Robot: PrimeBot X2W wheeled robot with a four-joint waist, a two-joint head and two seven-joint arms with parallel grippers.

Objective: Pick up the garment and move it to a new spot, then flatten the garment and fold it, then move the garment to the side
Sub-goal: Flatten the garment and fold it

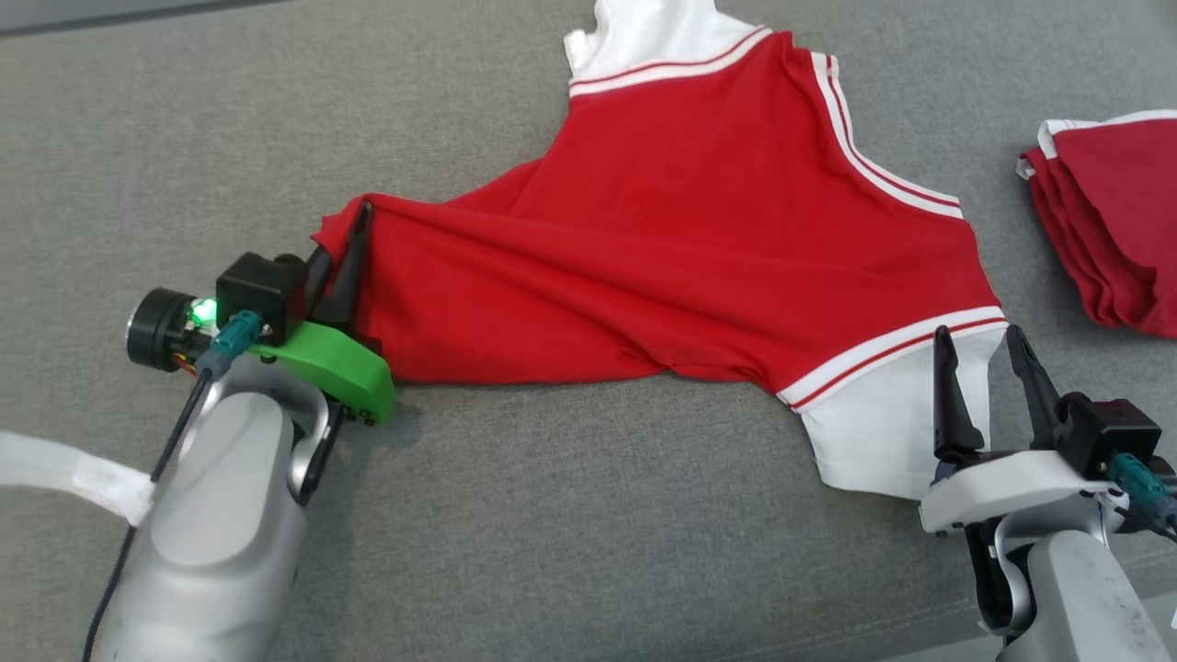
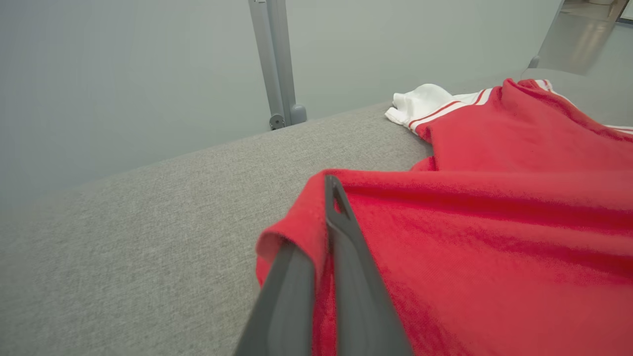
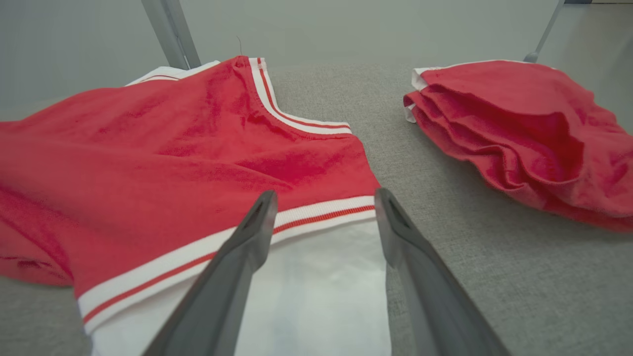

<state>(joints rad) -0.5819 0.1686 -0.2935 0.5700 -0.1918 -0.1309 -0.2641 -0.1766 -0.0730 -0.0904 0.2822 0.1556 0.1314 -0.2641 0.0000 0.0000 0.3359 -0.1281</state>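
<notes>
A red garment (image 1: 699,248) with white sleeves and red-and-white striped trim lies spread on the grey surface (image 1: 570,515), wrinkled across its lower half. My left gripper (image 1: 354,248) is shut on the garment's left red corner (image 2: 316,217), the cloth pinched between its dark fingers (image 2: 356,277). My right gripper (image 1: 979,354) is open over the white sleeve (image 1: 883,432) at the lower right, its fingertips astride the striped band (image 3: 324,215). The far white sleeve (image 2: 420,101) bunches at the back.
A second red garment (image 1: 1113,230), folded in layers, lies at the right edge (image 3: 514,133). A grey metal post (image 2: 277,64) stands beyond the surface's far edge. A white strap (image 1: 64,473) crosses the lower left.
</notes>
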